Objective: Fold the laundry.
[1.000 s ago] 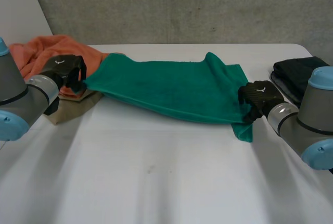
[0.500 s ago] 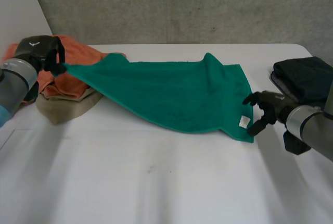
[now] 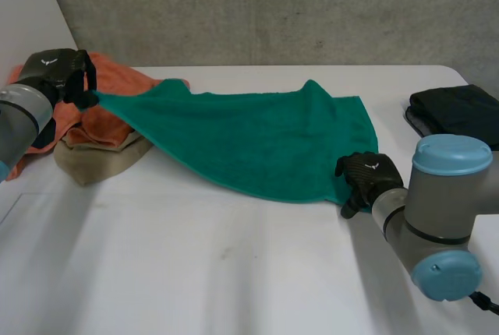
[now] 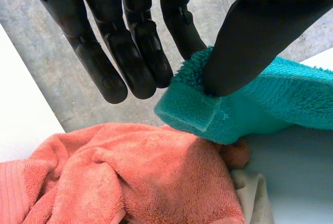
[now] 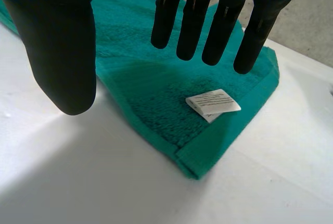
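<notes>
A green towel (image 3: 249,136) lies spread across the middle of the table. Its left corner is lifted above the orange pile. My left hand (image 3: 53,72) is shut on that corner (image 4: 190,112), which is pinched between thumb and fingers (image 4: 130,52). My right hand (image 3: 366,175) hovers over the towel's near right corner, which lies flat on the table with a white label (image 5: 213,101) facing up. The right hand's fingers (image 5: 192,21) are straight and its thumb (image 5: 60,52) stands apart, holding nothing above the towel (image 5: 151,88).
An orange towel (image 3: 113,78) lies bunched on a beige cloth (image 3: 101,160) at the table's far left, under my left hand. The orange towel (image 4: 125,177) sits just below the lifted corner. A dark folded cloth (image 3: 456,113) rests at the far right edge. A concrete wall stands behind the table.
My left hand pulled the towel's left corner up and leftward over the orange pile. My right hand let go of the right corner, swung out to the right, then came back over it.
</notes>
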You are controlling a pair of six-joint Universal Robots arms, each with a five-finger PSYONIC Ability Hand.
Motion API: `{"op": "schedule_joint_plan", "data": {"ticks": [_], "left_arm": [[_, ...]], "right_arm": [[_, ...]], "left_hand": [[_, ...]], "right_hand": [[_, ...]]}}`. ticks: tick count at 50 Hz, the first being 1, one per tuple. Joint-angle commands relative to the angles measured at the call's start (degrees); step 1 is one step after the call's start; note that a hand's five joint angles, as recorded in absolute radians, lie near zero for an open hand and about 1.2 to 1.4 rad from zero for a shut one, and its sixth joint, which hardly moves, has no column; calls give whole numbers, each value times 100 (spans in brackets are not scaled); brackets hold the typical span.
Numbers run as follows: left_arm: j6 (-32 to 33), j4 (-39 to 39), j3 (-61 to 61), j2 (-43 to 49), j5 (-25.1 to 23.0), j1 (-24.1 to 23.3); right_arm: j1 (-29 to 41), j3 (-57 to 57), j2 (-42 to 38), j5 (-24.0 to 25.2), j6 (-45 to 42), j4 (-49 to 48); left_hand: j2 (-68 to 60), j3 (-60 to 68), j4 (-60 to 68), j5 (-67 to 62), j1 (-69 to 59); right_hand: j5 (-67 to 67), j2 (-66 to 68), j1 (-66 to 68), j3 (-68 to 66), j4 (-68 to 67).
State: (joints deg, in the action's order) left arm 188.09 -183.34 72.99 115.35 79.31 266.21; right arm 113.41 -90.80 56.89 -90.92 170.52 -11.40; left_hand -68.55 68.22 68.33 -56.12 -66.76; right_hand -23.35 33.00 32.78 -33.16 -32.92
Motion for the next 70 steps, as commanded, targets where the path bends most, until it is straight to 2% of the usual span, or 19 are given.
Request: {"op": "schedule_joint_plan", "data": {"ticks": [1, 22, 28, 30, 32, 34, 39, 43, 50, 51, 52, 56, 63, 70], "left_arm": [[8, 0, -4, 14, -21, 1], [34, 0, 13, 31, -38, -8], [34, 52, 40, 5, -38, -8], [52, 122, 57, -4, -38, -17], [104, 237, 75, -4, -38, -17], [175, 324, 101, -13, -38, -8], [596, 606, 329, -179, -73, 27], [1009, 746, 601, -302, -188, 62], [1844, 1195, 1138, -601, -407, 211], [1897, 1221, 1173, -628, -425, 238], [1993, 1239, 1200, -663, -477, 264], [1995, 1204, 1086, -628, -504, 256], [1696, 1248, 516, -295, -338, 159], [1388, 1300, -12, -48, -126, 45]], "right_arm": [[-12, 308, -265, -48, -300, 6], [-91, 1020, -846, -180, -537, -12], [-118, 1126, -793, -312, -634, -117], [-144, 1179, -758, -321, -730, -108], [-179, 1188, -697, -286, -853, -91], [-214, 1196, -644, -268, -950, -73], [-495, 1170, -407, -49, -1407, 137], [-759, 1117, -91, 390, -1819, 637], [-1374, 1108, 437, 1032, -3023, 2123], [-1418, 1091, 481, 1094, -3077, 2228], [-1488, 1039, 542, 1190, -3034, 2360], [-1462, 854, 560, 1384, -2323, 2274], [-1419, 450, 534, 1665, -1207, 1818], [-1278, 361, 227, 1762, -1240, 1333]], "left_hand": [[-1145, 1178, 1167, -1388, -1324], [-1145, 1178, 1167, -1388, -1324], [-1145, 1178, 1167, -1388, -1324], [-1145, 1178, 1167, -1388, -1324], [-1145, 1178, 1167, -1388, -1324], [-1145, 1178, 1167, -1388, -1324], [-1145, 1178, 1167, -1388, -1324], [-1145, 1178, 1167, -1388, -1324], [-1145, 1178, 1167, -1388, -1324], [-1145, 1178, 1167, -1388, -1324], [-1145, 1178, 1167, -1388, -1324], [-1145, 1178, 1167, -1388, -1324], [-1145, 1178, 1167, -1388, -1324], [-1145, 1178, 1167, -1388, -1324]], "right_hand": [[-709, 745, 767, -729, -753], [-1415, 1450, 1472, -1434, -1458], [-2440, 2475, 2497, -2459, -2483], [-3163, 3198, 3220, -3182, -3206], [-4606, 4642, 4664, -4626, -4650], [-4665, 4700, 4722, -4684, -4708], [-4665, 4700, 4722, -4684, -4708], [-4665, 4700, 4722, -4684, -4708], [-4665, 4700, 4722, -4684, -4708], [-3713, 3749, 3771, -3733, -3757], [-2022, 2057, 2079, -2041, -2065], [-192, 227, 249, -211, -235], [14, 22, 44, -6, -29], [-20, 55, 77, -39, -63]]}}
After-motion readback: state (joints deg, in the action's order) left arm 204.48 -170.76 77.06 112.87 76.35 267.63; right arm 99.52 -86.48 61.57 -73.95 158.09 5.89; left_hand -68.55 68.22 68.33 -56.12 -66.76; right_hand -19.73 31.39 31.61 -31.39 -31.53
